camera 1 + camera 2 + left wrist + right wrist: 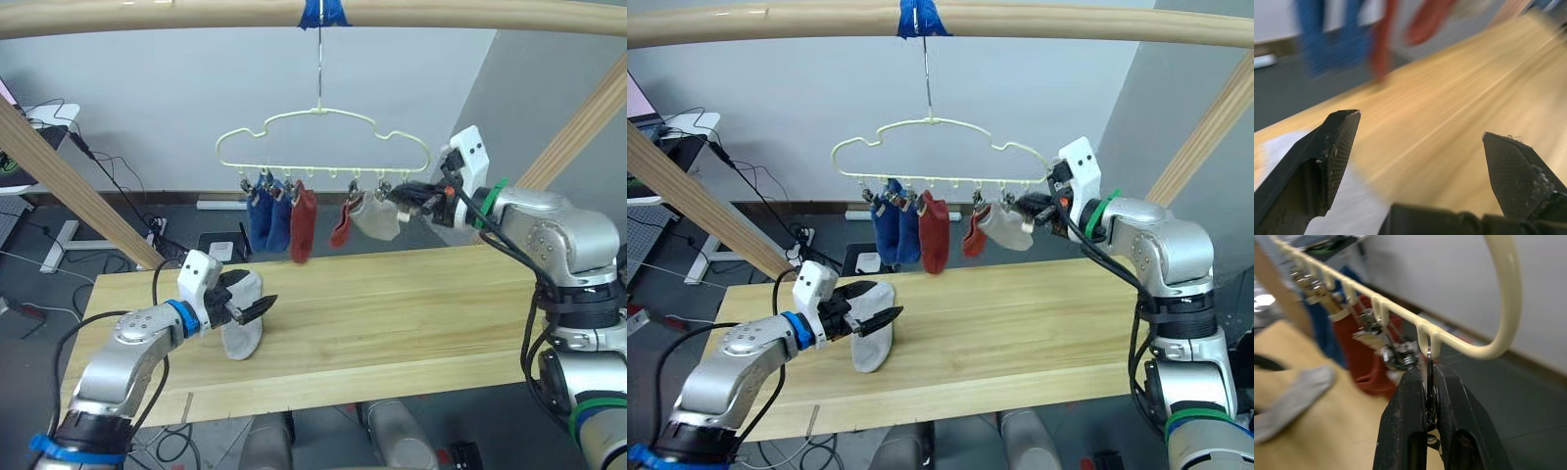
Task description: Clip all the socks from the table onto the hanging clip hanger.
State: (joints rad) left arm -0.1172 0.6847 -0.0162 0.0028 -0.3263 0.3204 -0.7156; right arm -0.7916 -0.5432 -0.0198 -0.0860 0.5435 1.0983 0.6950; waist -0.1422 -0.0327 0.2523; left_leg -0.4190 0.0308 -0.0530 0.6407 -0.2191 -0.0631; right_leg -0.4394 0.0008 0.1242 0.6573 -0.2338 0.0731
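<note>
While five socks (294,217) hanging, one sock (241,328) tabled

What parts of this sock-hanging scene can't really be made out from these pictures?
- Left wrist view: the hanging socks are smeared by blur.
- Right wrist view: the metal clip is mostly hidden between the right gripper fingers.
- Head views: the grey sock on the table is partly covered by the left gripper.

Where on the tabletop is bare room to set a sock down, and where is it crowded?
The light wooden plank table lies bare from the light grey ankle sock at the open left pincer across to its right end. The back edge is crowded: socks hang low from the pale yellow wire clip hanger, where the right pincer grips a clip.
</note>
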